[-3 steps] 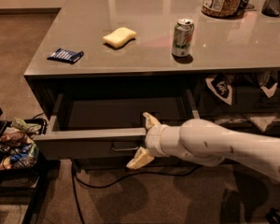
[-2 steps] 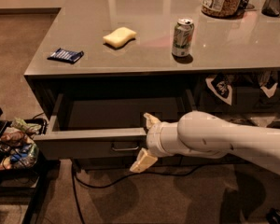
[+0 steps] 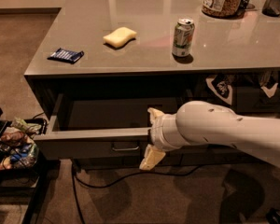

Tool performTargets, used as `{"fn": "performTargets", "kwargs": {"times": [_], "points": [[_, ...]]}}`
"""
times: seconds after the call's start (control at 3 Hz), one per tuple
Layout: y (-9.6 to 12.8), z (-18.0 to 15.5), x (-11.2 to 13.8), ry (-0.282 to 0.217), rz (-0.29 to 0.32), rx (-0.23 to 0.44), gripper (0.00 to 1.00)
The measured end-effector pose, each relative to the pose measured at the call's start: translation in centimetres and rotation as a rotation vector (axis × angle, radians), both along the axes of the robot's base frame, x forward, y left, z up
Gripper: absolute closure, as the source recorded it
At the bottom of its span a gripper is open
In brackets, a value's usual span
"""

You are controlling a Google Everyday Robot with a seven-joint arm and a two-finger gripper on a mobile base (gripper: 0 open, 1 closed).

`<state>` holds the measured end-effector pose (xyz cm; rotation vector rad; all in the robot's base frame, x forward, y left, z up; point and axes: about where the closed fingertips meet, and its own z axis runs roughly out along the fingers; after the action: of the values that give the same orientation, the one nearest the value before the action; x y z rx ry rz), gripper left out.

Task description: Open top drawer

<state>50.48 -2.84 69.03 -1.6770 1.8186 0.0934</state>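
Since the wide dark-grey top drawer [image 3: 84, 144] stands well out under the grey worktop [image 3: 140, 55], the cream tool [image 3: 148, 138] straddles its front, fingers [image 3: 154, 116] spread (right of the metal loop handle [image 3: 126, 148]), probably for pulling.

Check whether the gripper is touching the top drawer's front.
Cannot tell. The camera view puts the gripper right at the pulled-out front of the top drawer, but the wrist covers where they would meet.
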Motion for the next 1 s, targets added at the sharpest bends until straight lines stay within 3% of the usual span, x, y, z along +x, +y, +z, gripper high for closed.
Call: {"fn": "performTargets", "kwargs": {"times": [0.67,1.0], "points": [[-0.2,0.5,-0.1,0.012,0.011,-0.035,0.0],[-0.9,2.6,-0.5,0.035,0.018,-0.106,0.0]]}}
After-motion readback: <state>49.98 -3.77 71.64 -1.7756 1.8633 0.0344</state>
